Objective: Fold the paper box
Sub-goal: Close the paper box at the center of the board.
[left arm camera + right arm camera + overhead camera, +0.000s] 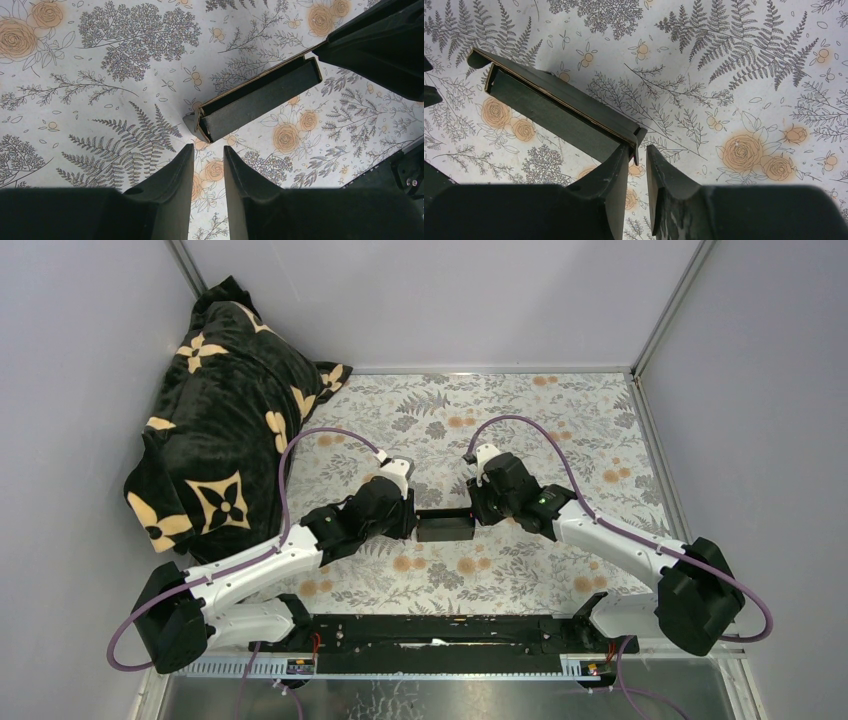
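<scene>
Far left: black plush blanket with cream flower motifs (pixel 225 430), heaped against the left wall on the fern-and-rose print tablecloth (pixel 520 420).

Left gripper (pixel 207 150): fingers a narrow gap apart with only cloth showing between them. The tips point at the left end of the box, close but with a sliver of cloth between.

Matte black thin-card paper box (pixel 445 527): mid-table, between the two grippers, long axis running left-right. It is folded into a slim rectangular shape, and brown card edge shows along the seam.

Right gripper (pixel 638 150): fingers slightly apart at the box's right end. The small end flap sits right at the mouth of the gap. Can't tell if it's pinched or just resting there.
</scene>
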You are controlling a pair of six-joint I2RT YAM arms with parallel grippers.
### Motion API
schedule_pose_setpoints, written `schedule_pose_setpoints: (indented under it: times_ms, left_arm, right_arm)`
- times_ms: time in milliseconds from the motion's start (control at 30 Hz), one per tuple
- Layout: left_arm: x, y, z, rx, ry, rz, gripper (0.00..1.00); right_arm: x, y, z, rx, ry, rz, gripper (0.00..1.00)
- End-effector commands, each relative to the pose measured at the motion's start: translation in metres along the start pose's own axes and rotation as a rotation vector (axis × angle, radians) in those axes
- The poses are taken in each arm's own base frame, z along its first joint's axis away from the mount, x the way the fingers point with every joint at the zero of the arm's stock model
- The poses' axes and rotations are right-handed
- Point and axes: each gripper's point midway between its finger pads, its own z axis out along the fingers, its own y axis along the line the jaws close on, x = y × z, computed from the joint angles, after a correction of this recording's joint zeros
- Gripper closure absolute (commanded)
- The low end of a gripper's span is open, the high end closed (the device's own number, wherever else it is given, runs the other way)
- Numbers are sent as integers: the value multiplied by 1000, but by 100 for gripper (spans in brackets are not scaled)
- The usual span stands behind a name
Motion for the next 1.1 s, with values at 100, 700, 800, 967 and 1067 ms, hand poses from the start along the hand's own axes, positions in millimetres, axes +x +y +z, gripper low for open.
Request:
schedule_pose_setpoints:
  times_ms: [100, 700, 800, 967, 1067]
  left_arm:
    - [-14, -7, 0, 16, -44, 8, 66]
    - [-14, -8, 0, 18, -44, 7, 66]
    - [-14, -8, 0, 18, -43, 7, 67]
    - [-15, -8, 1, 17, -47, 7, 67]
    - [-16, -8, 1, 7, -52, 9, 67]
  right_arm:
    - [-18, 5, -8, -12, -78, -7, 73]
    - [-16, 6, -7, -17, -75, -7, 79]
    - [-17, 6, -7, -17, -78, -8, 81]
    - [-18, 6, -7, -20, -79, -9, 83]
    - [-18, 7, -8, -23, -81, -8, 84]
